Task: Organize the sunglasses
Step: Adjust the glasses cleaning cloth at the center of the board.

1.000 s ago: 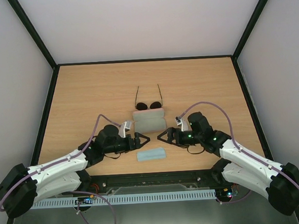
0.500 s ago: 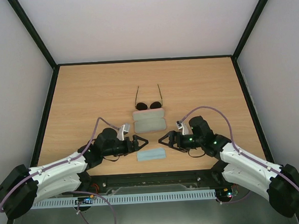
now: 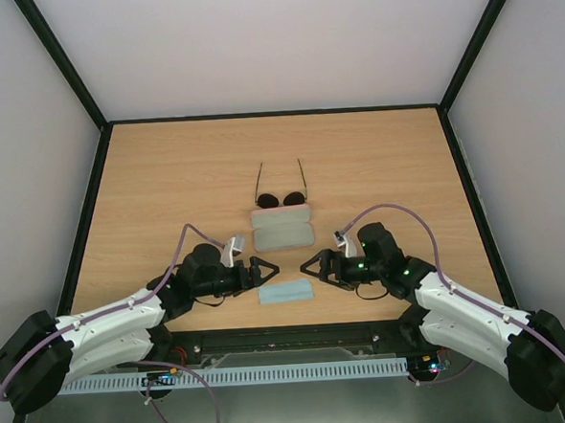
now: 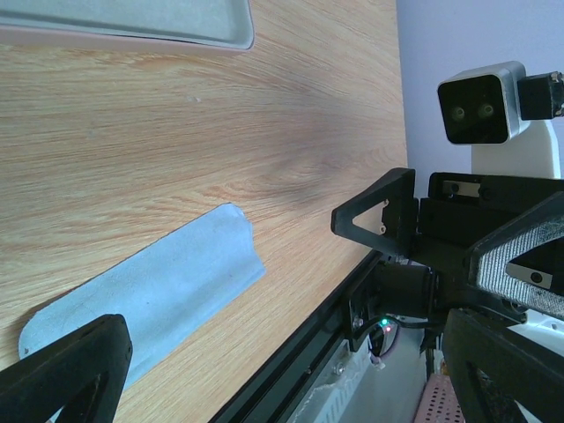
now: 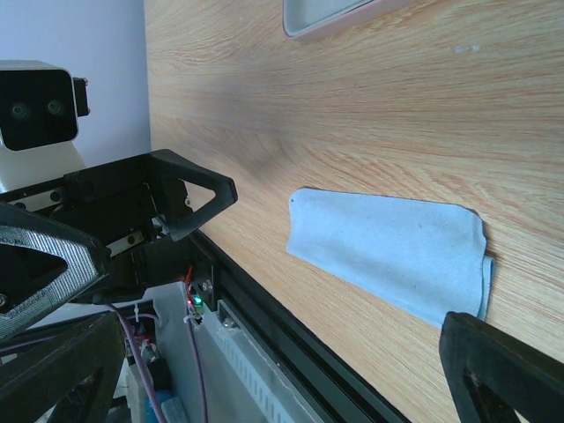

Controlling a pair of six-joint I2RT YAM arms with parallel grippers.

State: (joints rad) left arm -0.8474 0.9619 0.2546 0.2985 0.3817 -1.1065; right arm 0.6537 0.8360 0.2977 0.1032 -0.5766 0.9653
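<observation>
The sunglasses [image 3: 281, 196] lie on the table just beyond the case, round dark lenses toward it and thin temple arms pointing away. The pink case [image 3: 283, 228] lies open, its pale inside up, and its edge shows in the wrist views [image 4: 132, 26] [image 5: 339, 13]. A light blue cloth [image 3: 286, 293] [image 4: 150, 291] [image 5: 397, 251] lies flat near the front edge. My left gripper [image 3: 269, 269] [image 4: 282, 339] and right gripper [image 3: 311, 264] [image 5: 282, 348] face each other above the cloth's ends. Both are open and hold nothing.
The table's black front rail [image 3: 290, 332] runs just in front of the cloth, with a white cable tray [image 3: 235, 375] below it. Black frame posts and grey walls close in the sides and back. Each wrist view shows the opposite gripper [image 4: 379, 216] [image 5: 189, 194].
Both grippers have drawn back a little toward the near edge. Sunglasses, case and cloth have not moved.
</observation>
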